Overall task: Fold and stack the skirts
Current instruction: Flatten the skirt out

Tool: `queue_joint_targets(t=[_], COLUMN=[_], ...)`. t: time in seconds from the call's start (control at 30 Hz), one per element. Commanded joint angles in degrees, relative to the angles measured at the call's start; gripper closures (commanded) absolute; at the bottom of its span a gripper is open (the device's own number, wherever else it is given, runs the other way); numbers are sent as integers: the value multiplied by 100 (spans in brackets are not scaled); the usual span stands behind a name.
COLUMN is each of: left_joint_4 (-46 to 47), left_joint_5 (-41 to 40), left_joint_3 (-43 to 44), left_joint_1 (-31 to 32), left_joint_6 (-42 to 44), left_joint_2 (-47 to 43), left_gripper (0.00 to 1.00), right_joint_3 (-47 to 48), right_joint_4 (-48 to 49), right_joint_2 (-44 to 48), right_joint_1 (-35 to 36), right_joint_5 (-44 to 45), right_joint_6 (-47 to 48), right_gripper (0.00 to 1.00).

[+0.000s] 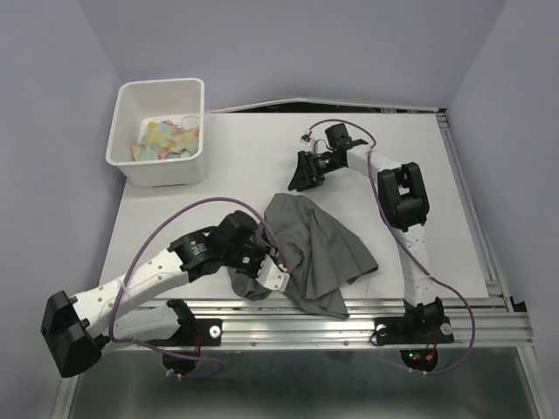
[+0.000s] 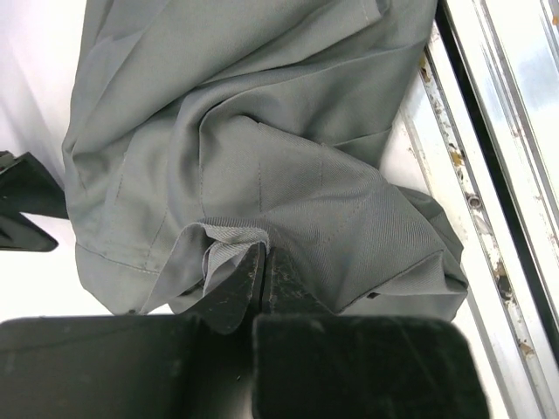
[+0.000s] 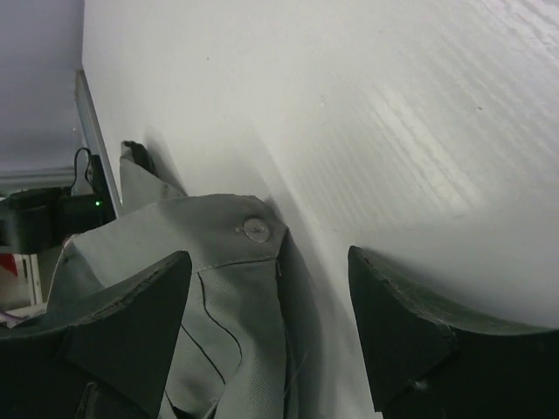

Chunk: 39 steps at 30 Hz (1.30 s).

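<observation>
Tabletop (image 1: 244, 148) seen from above, with both wrist views. A white bin (image 1: 166, 170) holding colourful flat pieces (image 1: 166, 140) stands at the far left corner, well apart from the cloth. A metal rail (image 1: 306, 330) borders the near edge, and a purple cable (image 1: 175, 223) arches over the left arm. Nothing lies between either arm and the garment. The left arm itself crosses the near left part of the surface and hides some of the cloth's left margin in the overhead view.

One grey skirt (image 1: 319, 249) lies crumpled at the near centre of the table, its lower folds reaching the rail. Its long axis runs from far to near, slanting slightly toward the right. The narrower end points away from the arm bases, and the broader, bunched end lies nearest them. In the right wrist view this far end carries a small round button (image 3: 256, 230) on a flat band.

The left gripper (image 1: 266, 271) is clamped on a raised fold at the skirt's near left edge. In its own wrist view the jaws meet with cloth pinched between them. The right gripper (image 1: 307, 175) is poised over the skirt's far tip with its fingers (image 3: 402, 323) spread wide and grasping nothing. The buttoned corner lies below and between them, toward the left finger.
</observation>
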<state>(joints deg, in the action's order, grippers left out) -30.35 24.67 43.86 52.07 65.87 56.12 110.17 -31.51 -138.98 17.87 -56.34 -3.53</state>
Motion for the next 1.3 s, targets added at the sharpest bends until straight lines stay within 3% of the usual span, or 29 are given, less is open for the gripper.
queue_joint_targets(t=[0.0, 0.1, 0.23, 0.3, 0.33, 0.43, 0.7, 0.87, 1.03, 1.17, 1.27], left_joint_4=[266, 468, 916, 1057, 1118, 1189, 1997, 2270, 2463, 2683, 2771], left_joint_5=[-41, -120, -401, -296, -104, 178, -189, -638, -674, -481, -175], left_joint_3=[35, 44, 114, 219, 368, 685, 1361, 2451, 3268, 3340, 3139], left_joint_1=[-92, -250, -810, -1171, -1573, -2016, -2772, -3405, -3599, -3599, -3599], left_joint_6=[-617, -899, -1741, -2024, -2338, -2780, -4291, -5135, -5225, -5181, -5076], left_joint_2=[-66, -57, 4, 136, 249, 382, 715, 1242, 1367, 964, 464], left_gripper=[100, 100, 100, 100, 100, 100, 100, 100, 100, 100, 100], right_joint_3=[268, 163, 49, -13, -30, -83, -83, -110, -583, -1506, -1972], right_joint_4=[-4, -22, -13, -13, -22, -5, 398, 812, 1347, 2173, 2228], right_joint_2=[-86, -77, 89, 300, 379, 845, 2100, 2963, 4254, 5370, 6142], right_joint_1=[182, 287, 287, 287, 287, 218, -871, -1680, -1804, -1804, -1804], right_joint_5=[-78, -412, -1123, -1274, -1275, -994, -141, 500, 1703, 2266, 2566], right_joint_6=[28, -77, -253, -262, -245, -244, -823, -904, -912, -930, -851], right_gripper=[22, 27, 44, 64, 81, 99, 99, 99, 99, 99, 99])
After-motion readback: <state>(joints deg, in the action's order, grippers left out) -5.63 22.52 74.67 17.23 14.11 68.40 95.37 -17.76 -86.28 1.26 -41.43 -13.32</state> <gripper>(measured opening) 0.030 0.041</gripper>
